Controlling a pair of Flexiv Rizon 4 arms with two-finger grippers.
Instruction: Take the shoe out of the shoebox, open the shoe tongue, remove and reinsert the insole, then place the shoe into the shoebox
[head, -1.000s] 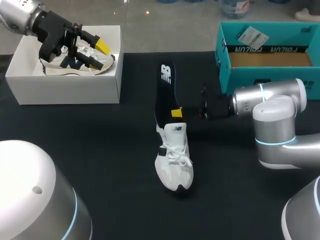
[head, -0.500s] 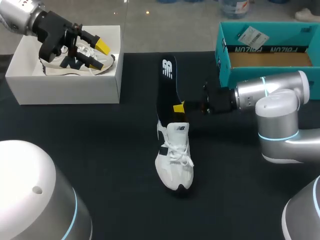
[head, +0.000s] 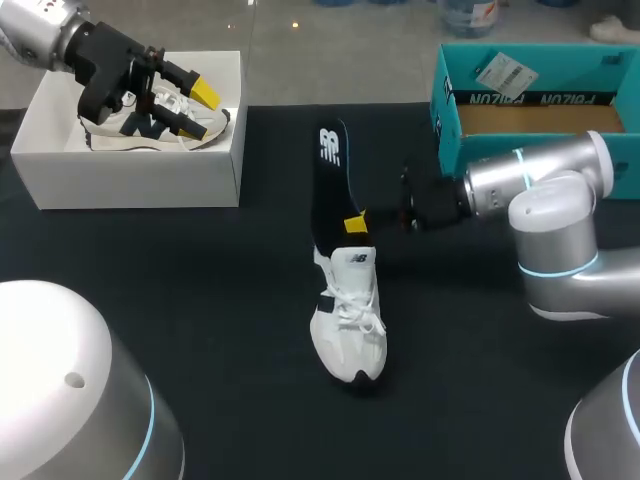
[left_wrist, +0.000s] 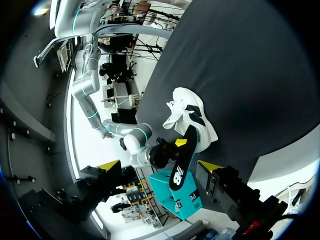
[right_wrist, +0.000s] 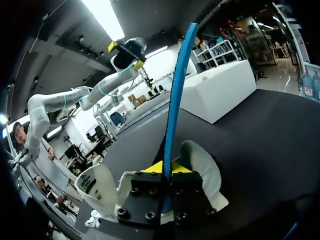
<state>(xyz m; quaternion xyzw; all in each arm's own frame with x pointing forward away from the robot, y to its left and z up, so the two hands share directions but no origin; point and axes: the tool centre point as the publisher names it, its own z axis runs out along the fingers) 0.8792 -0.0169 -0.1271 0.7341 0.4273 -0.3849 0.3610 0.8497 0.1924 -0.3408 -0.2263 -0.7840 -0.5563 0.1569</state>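
1. The white shoe (head: 348, 325) is seen lying on the dark table (head: 200, 300) near the middle, sole down, laces up; it is outside both boxes.
2. The dark insole (head: 328, 185) is held on edge by the right fingers (head: 355, 222), which are pinched narrowly on it from two sides; its lower end is at the shoe's heel opening, though how far inside cannot be told; its other end is raised above the table, pointing away from the shoe.
3. In the right wrist view the insole's blue edge (right_wrist: 177, 85) is seen rising straight up from between the yellow tips, hiding what lies directly ahead; the shoe is under and just beside the fingers.
4. The left fingers (head: 205, 108) are spread wide and grip nothing; they are held above the white shoebox (head: 130, 170), well apart from the shoe on the table.
5. A second shoe (head: 150, 128) is seen inside the white shoebox, partly hidden by the left fingers.
6. A teal box (head: 530, 100) is set at the far right of the table, behind the right arm.
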